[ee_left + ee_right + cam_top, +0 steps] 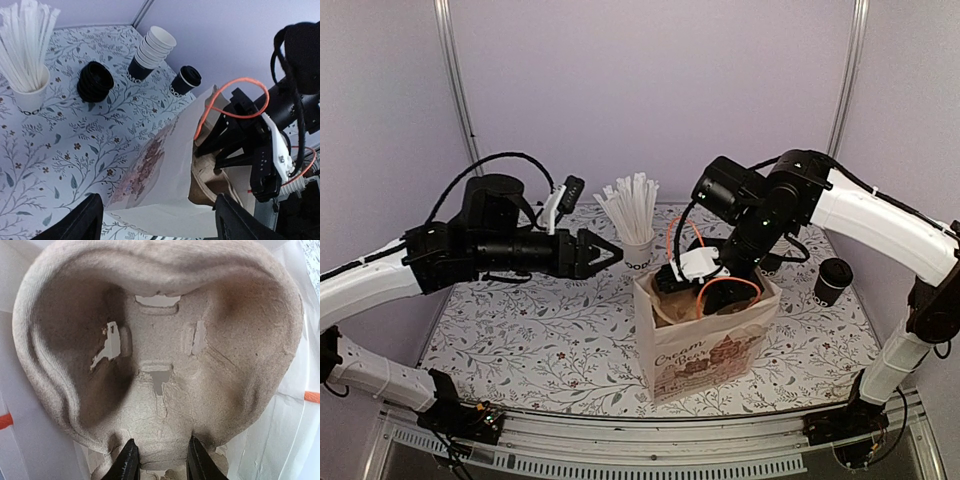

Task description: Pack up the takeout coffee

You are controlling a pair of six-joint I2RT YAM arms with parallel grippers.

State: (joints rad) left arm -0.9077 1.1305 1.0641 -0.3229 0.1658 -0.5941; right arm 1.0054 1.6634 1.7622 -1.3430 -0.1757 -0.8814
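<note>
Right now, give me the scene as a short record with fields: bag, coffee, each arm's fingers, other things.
bag: white paper bag, upright, open, pulp cup carrier inside
coffee: lidded black cup, standing right of the bag, not packed
left fingers: open, hovering left of the bag
right fingers: inside the bag, pinching the carrier's narrow middle
other: cup of straws, stack of lidless cups, stack of lids

Soft even light, faint shadows, mostly sharp
</note>
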